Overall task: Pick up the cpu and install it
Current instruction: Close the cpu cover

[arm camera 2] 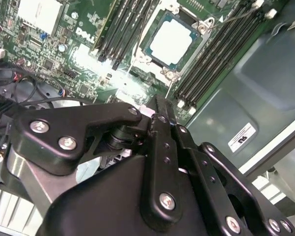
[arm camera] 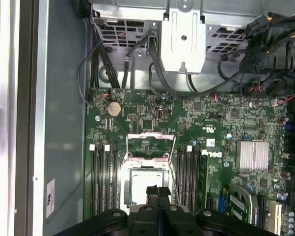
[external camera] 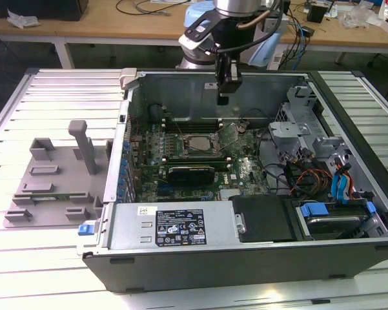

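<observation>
The cpu (external camera: 197,143) is a silver square chip lying flat in the motherboard socket inside the open computer case (external camera: 110,187). It also shows in both wrist views (arm camera 2: 173,42) (arm camera: 143,184). The socket's metal retention frame (arm camera: 149,142) stands swung open beside it. My gripper (external camera: 223,97) hangs above the board, some way over the cpu and toward the case's back wall. Its black fingers (arm camera: 157,189) are shut together with nothing between them, as the second wrist view (arm camera 2: 159,105) also shows.
Memory slots (arm camera: 100,182) flank the socket on both sides. A grey plastic tray (external camera: 51,181) with slots and an upright post sits on the slatted table at the exterior view's left. Cables and a drive cage (external camera: 310,155) fill the case at the exterior view's right.
</observation>
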`<state>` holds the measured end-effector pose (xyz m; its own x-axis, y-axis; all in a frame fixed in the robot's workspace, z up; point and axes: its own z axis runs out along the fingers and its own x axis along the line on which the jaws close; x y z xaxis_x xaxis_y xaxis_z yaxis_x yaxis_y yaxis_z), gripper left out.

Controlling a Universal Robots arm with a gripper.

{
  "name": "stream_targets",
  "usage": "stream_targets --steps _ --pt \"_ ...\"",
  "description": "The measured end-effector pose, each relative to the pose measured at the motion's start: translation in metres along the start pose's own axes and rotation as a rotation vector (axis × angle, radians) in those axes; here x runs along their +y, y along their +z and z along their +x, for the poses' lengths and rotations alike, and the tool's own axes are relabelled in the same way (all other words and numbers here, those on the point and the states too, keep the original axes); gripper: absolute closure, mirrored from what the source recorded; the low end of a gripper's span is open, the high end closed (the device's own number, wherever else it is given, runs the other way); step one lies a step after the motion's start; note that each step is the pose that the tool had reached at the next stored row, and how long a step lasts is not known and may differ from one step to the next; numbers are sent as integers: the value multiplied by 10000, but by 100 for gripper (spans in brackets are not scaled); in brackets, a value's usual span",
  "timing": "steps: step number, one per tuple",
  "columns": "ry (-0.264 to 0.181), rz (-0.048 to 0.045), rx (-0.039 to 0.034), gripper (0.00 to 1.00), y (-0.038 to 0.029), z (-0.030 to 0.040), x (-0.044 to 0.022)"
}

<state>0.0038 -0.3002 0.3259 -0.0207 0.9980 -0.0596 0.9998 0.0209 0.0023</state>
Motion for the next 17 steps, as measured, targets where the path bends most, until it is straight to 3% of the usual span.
stream_targets --steps 3,6,11,17 --pt "2 -1 1 89 2 -1 50" --pt "2 0 2 89 5 -3 144" --pt "1 3 2 89 23 -3 226" --pt "1 11 2 89 81 -2 327"
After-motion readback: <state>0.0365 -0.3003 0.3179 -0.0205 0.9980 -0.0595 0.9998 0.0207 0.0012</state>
